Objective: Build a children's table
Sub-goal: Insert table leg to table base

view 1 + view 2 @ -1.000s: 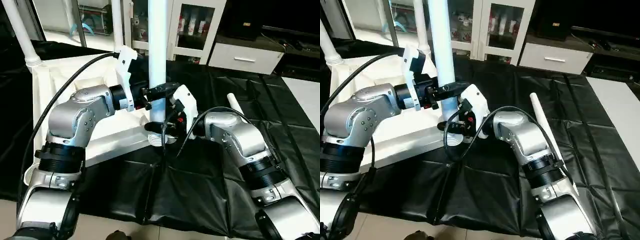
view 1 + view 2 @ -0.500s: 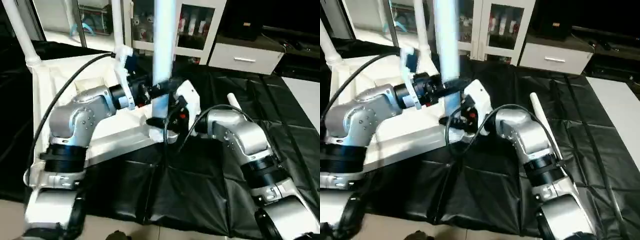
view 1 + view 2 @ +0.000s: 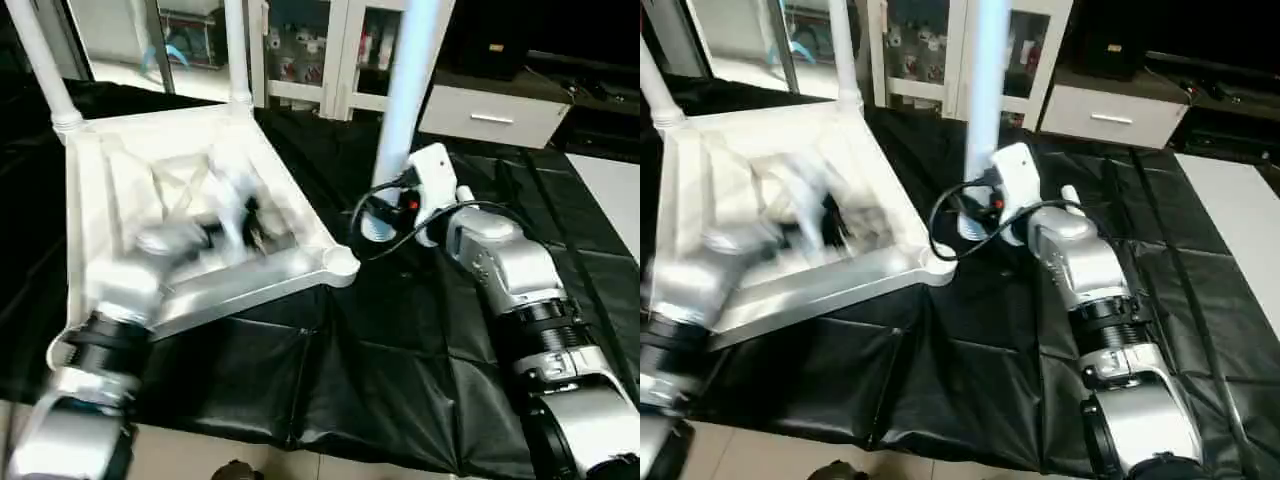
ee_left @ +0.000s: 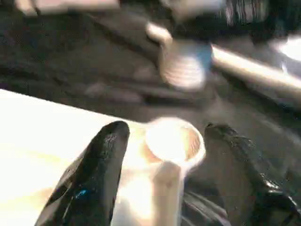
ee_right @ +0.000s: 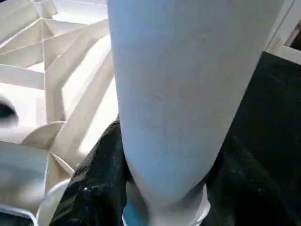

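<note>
The children's table top [image 3: 262, 280] lies upside down on the left, ribs up. Two white legs [image 3: 40, 60] [image 3: 236, 50] stand in its far corner sockets. Its near-right corner socket [image 3: 340, 263] is empty. My right gripper [image 3: 385, 207] is shut on a third leg [image 3: 405, 90], held upright just right of that socket, its ridged end [image 4: 183, 70] hanging above the black cloth. The right wrist view shows both fingers [image 5: 96, 188] pressed against this leg [image 5: 188, 94]. My left gripper [image 4: 167, 131] is open over the table top, its fingers [image 4: 101, 165] apart with the empty socket [image 4: 175, 139] seen between them.
Behind my right forearm another white leg [image 3: 463, 193] lies on the black-draped work table [image 3: 380, 370]. A white cabinet [image 3: 490, 110] and glass-door cupboards stand beyond the far edge. My left arm [image 3: 120, 300] lies across the table top's near rim.
My left gripper let go of the upright leg and drew back over the table top. The right gripper carried the leg off the near-right socket to the right.
</note>
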Robot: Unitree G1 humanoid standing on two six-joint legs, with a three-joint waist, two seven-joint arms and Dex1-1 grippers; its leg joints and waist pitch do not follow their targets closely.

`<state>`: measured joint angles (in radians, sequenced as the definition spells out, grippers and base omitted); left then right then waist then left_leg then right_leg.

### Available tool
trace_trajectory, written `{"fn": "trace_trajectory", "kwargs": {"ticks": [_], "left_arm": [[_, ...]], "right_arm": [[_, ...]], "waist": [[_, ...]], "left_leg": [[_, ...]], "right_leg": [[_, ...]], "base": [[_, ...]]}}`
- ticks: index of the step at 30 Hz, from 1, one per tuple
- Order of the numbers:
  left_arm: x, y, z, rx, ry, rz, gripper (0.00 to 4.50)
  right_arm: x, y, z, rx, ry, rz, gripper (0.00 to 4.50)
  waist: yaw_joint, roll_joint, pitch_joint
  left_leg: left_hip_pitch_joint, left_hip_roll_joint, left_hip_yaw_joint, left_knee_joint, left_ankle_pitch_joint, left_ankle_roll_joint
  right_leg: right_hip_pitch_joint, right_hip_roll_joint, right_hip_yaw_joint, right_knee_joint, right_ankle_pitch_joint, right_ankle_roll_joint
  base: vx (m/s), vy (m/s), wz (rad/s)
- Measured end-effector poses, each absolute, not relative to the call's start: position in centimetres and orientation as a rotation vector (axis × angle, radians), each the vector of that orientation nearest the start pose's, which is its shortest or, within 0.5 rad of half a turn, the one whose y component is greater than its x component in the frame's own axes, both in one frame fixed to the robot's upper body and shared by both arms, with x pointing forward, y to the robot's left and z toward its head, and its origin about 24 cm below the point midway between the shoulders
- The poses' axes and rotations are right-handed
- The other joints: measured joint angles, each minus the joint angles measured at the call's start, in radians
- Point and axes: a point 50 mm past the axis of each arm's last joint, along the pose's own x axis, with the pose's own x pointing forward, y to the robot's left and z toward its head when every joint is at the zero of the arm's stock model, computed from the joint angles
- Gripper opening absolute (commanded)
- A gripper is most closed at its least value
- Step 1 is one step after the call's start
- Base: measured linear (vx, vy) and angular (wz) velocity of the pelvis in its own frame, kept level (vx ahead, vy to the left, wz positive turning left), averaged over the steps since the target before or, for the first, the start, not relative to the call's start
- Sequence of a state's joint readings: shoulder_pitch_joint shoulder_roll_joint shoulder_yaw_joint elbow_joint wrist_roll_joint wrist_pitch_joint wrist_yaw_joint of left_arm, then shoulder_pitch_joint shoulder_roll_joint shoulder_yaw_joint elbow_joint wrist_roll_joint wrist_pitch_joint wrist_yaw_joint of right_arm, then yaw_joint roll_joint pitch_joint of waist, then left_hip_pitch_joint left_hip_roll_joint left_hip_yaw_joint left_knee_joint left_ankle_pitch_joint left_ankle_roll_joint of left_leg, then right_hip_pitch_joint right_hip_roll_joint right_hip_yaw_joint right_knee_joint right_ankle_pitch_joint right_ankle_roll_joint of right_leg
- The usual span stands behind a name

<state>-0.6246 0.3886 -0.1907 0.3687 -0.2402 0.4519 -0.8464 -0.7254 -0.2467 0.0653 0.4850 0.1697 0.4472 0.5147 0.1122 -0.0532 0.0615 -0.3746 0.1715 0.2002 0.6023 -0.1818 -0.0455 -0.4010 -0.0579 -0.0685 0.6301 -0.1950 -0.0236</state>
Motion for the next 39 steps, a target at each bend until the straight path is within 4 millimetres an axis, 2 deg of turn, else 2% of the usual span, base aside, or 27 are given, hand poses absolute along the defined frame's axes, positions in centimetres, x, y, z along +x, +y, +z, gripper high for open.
{"fn": "trace_trajectory", "kwargs": {"ticks": [2, 4, 10, 14, 15, 18, 21, 25, 26, 28, 30, 31, 35, 37, 39], "left_arm": [[34.0, 13.4, 9.6, 0.21, 0.354, -0.966, 3.33], [34.0, 13.2, 8.9, 0.274, 0.382, -0.981, 3.59], [33.6, 13.2, 7.0, 0.316, 0.47, -1.036, 3.71], [33.6, 14.1, 6.3, 0.335, 0.513, -1.007, 3.71], [33.6, 14.3, 6.3, 0.339, 0.518, -1.002, 3.42], [33.6, 15.2, 6.3, 0.348, 0.555, -0.99, 3.3], [33.5, 15.9, 6.4, 0.364, 0.58, -0.976, 2.94], [33.2, 16.5, 6.4, 0.347, 0.589, -0.969, 2.81], [33.1, 16.6, 6.4, 0.344, 0.59, -0.967, 2.49], [32.8, 17.1, 6.5, 0.342, 0.597, -0.966, 2.44], [32.5, 17.2, 6.5, 0.339, 0.606, -0.973, 2.34], [32.4, 17.1, 6.5, 0.339, 0.608, -0.978, 2.06], [32.2, 17.0, 6.5, 0.343, 0.61, -0.981, 1.96], [32.1, 16.7, 6.5, 0.351, 0.612, -0.992, 1.67], [32.0, 16.4, 6.4, 0.366, 0.622, -0.995, 1.58]], "right_arm": [[36.6, -13.0, 10.9, -0.084, 0.267, 0.596, 1.89], [36.5, -13.2, 10.7, -0.081, 0.272, 0.592, 1.89], [36.5, -13.3, 10.9, -0.076, 0.259, 0.59, 1.89], [36.3, -13.2, 11.1, -0.078, 0.246, 0.598, 1.89], [36.3, -13.2, 11.0, -0.078, 0.248, 0.598, 1.89], [36.1, -13.0, 10.9, -0.077, 0.251, 0.622, 1.89], [36.0, -12.9, 10.7, -0.078, 0.261, 0.628, 1.89], [35.9, -12.7, 10.6, -0.077, 0.263, 0.648, 1.89], [35.9, -12.7, 10.6, -0.077, 0.264, 0.651, 1.89], [35.9, -12.5, 10.6, -0.078, 0.265, 0.657, 1.89], [35.9, -12.4, 10.5, -0.079, 0.266, 0.661, 1.89], [35.8, -12.3, 10.5, -0.078, 0.266, 0.664, 1.89], [35.8, -12.0, 10.5, -0.08, 0.269, 0.684, 1.89], [35.8, -11.9, 10.5, -0.078, 0.268, 0.692, 1.89], [35.8, -11.5, 10.7, -0.074, 0.26, 0.701, 1.89]], "waist": [[-0.001, 0.003, 0.001], [-0.005, 0.01, 0.0], [-0.011, 0.016, 0.003], [-0.012, 0.016, 0.003], [-0.012, 0.016, 0.003], [-0.012, 0.016, 0.003], [-0.013, 0.016, 0.003], [-0.015, 0.016, 0.003], [-0.015, 0.016, 0.003], [-0.016, 0.016, 0.003], [-0.016, 0.016, 0.003], [-0.015, 0.016, 0.003], [-0.015, 0.015, 0.002], [-0.014, 0.015, 0.002], [-0.013, 0.015, 0.002]], "left_leg": [[0.0, 0.0, 0.0, 0.0, 0.0, 0.0], [0.001, 0.0, 0.0, 0.0, 0.0, 0.0], [0.001, 0.0, 0.0, 0.0, 0.0, -0.001], [0.001, 0.0, 0.0, 0.0, 0.0, -0.001], [0.001, 0.0, 0.0, 0.0, 0.0, -0.001], [0.002, 0.0, 0.0, 0.0, 0.0, -0.001], [0.003, 0.0, 0.0, 0.0, 0.001, -0.001], [0.003, 0.0, 0.0, 0.0, 0.001, -0.001], [0.003, 0.0, 0.0, 0.0, 0.001, -0.001], [0.003, 0.0, 0.0, 0.0, 0.0, -0.001], [0.003, 0.0, 0.0, -0.001, 0.0, -0.001], [0.003, 0.0, 0.0, 0.0, 0.0, -0.001], [0.003, 0.0, 0.0, 0.0, 0.0, -0.001], [0.003, 0.0, 0.0, 0.0, 0.0, -0.001], [0.003, 0.0, 0.0, 0.0, 0.0, -0.001]], "right_leg": [[0.0, 0.0, 0.0, 0.0, 0.0, 0.0], [0.0, 0.0, 0.0, 0.0, 0.0, 0.0], [0.0, 0.0, 0.0, 0.001, 0.001, -0.001], [0.0, 0.0, 0.0, 0.001, 0.001, -0.001], [0.0, 0.0, 0.0, 0.001, 0.001, -0.001], [0.001, 0.0, 0.0, 0.001, 0.001, -0.001], [0.002, 0.0, 0.0, 0.001, 0.001, -0.001], [0.002, 0.0, 0.0, 0.001, 0.001, -0.002], [0.002, 0.0, 0.0, 0.001, 0.001, -0.002], [0.002, 0.0, 0.0, 0.001, 0.001, -0.002], [0.002, 0.0, 0.0, 0.001, 0.001, -0.002], [0.002, 0.0, 0.0, 0.001, 0.001, -0.002], [0.002, 0.0, 0.0, 0.0, 0.001, -0.002], [0.002, 0.0, 0.001, 0.0, 0.001, -0.002], [0.002, 0.0, 0.0, 0.0, 0.001, -0.002]], "base": [[0.0, 0.0, 0.0], [0.0, 0.0, 0.0], [0.0, 0.0, 0.0], [0.0, 0.0, 0.0], [0.0, 0.0, 0.0], [0.0, 0.0, 0.0], [0.0, 0.0, 0.0], [0.0, 0.0, 0.0], [0.0, 0.0, 0.0], [0.0, 0.0, 0.0], [0.0, 0.0, 0.0], [0.0, 0.0, 0.0], [0.0, 0.0, 0.0], [0.0, 0.0, 0.0], [0.0, 0.0, 0.0]]}}
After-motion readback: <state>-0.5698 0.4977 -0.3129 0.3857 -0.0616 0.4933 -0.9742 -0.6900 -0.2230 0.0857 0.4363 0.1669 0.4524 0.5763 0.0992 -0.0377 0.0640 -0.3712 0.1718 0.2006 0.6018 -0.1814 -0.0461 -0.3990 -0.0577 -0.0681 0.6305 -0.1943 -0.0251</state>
